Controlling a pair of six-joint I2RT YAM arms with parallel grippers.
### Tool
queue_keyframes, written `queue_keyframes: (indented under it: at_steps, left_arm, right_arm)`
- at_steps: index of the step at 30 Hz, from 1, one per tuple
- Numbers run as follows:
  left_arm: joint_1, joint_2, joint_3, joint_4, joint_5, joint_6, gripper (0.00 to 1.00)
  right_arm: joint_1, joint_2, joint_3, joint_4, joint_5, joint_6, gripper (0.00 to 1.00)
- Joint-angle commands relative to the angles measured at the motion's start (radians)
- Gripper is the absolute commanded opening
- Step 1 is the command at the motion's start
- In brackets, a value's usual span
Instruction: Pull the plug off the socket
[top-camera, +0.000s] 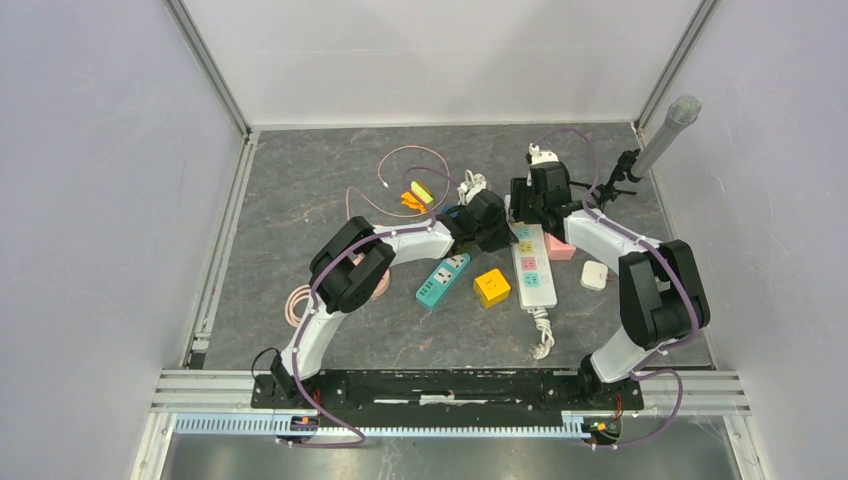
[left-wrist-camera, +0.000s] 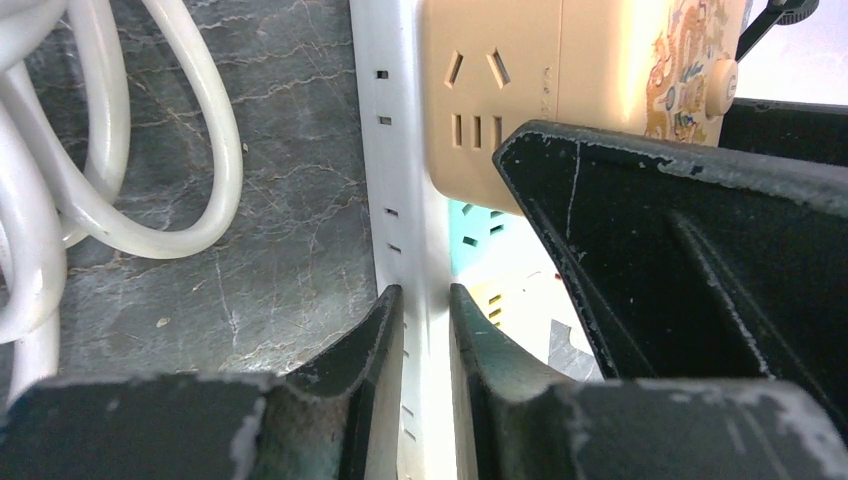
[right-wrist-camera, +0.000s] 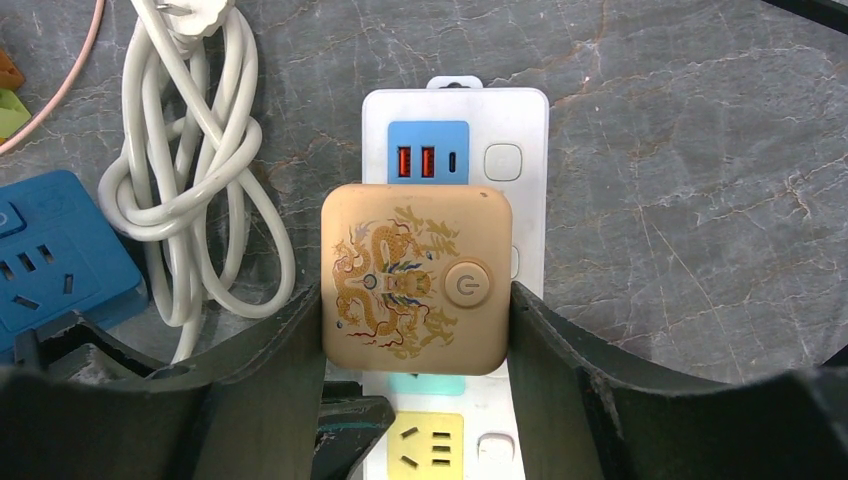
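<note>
A gold cube plug (right-wrist-camera: 415, 280) with a dragon print and a round power button sits on the white power strip (right-wrist-camera: 520, 120), just below its blue USB panel. My right gripper (right-wrist-camera: 415, 298) is shut on the cube, one finger on each side. My left gripper (left-wrist-camera: 426, 300) is shut on the long left edge of the strip (left-wrist-camera: 400, 150), right beside the cube (left-wrist-camera: 540, 90). In the top view both grippers (top-camera: 490, 220) (top-camera: 530, 200) meet over the strip's far end (top-camera: 535, 280), and the cube is hidden under them.
A coiled white cable (right-wrist-camera: 190, 170) and a blue socket block (right-wrist-camera: 50, 250) lie left of the strip. A teal strip (top-camera: 443, 279), a yellow cube (top-camera: 492, 287), a pink block (top-camera: 560, 248) and a white adapter (top-camera: 594, 275) lie nearby. A microphone (top-camera: 665, 135) stands at the back right.
</note>
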Motion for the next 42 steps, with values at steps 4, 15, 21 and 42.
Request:
queue_keyframes:
  at_steps: [4, 15, 21, 42]
  left_arm:
    - [-0.003, 0.044, -0.005, -0.036, 0.007, -0.023, 0.23]
    - [-0.001, 0.043, -0.008, -0.035, 0.004, -0.022, 0.22]
    - [-0.001, 0.047, -0.008, -0.034, 0.005, -0.022, 0.22]
    - [-0.001, 0.043, -0.008, -0.040, -0.007, -0.025, 0.21]
  right_arm:
    - [0.044, -0.031, 0.026, 0.072, -0.074, 0.048, 0.00]
    - [0.067, -0.083, 0.046, 0.067, 0.026, 0.009, 0.00]
    - [0.077, -0.078, -0.002, 0.092, 0.028, -0.001, 0.00]
    - [0.051, -0.108, -0.049, 0.174, -0.026, -0.091, 0.00]
